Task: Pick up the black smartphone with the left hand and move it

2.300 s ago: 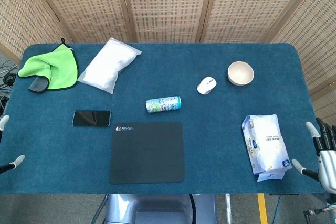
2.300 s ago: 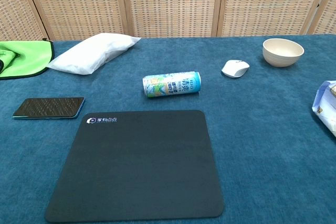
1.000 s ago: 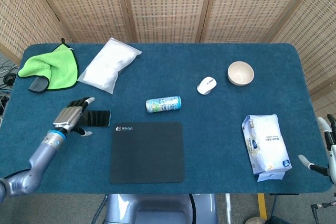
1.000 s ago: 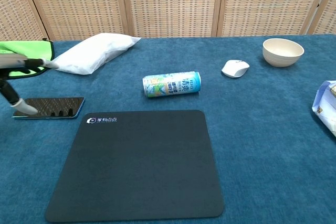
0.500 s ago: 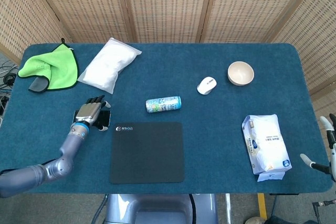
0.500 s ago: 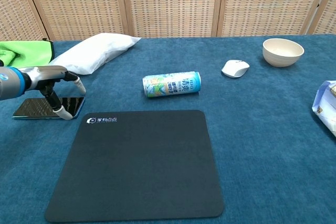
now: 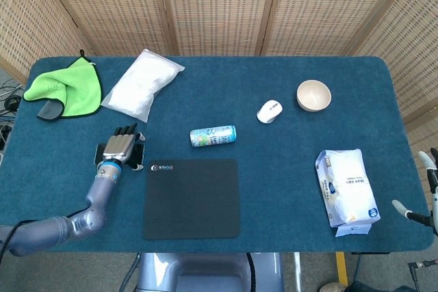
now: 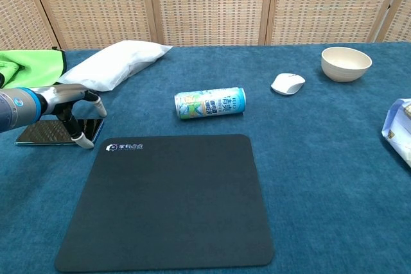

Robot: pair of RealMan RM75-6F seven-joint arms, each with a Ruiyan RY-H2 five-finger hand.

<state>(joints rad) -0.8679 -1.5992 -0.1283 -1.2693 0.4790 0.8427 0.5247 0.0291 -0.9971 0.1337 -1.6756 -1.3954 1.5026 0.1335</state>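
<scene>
Since a couple of seconds ago the left arm has swung in from the table's edge, and over the last half second it has barely shifted; the phone has not moved.

In the head view, the left hand (image 7: 122,146) sits directly over the phone (image 7: 99,154), which lies flat on the table (image 7: 287,169) just left of the mouse mat (image 7: 191,198), level with the mat's upper edge. The hand covers most of the phone, with only a sliver showing at each side. The fingers point away from the robot, toward the white bag (image 7: 142,85) beyond the mat's far left corner. The right hand (image 7: 428,189) shows only as a few spread fingertips at the frame edge, well right of the mat, holding nothing.

In the chest view, the left hand (image 8: 74,108) arches above the phone (image 8: 48,133). One fingertip comes down at the phone's near edge, by the corner closest to the mat (image 8: 170,203), and another reaches over its far edge. The fingers are partly spread and curved, straddling the phone rather than clamped on it; whether they press its sides I cannot tell. The phone's screen still lies level on the cloth.

Judging from this, the reach is done, the grasp is just forming, and lifting and moving remain.
</scene>
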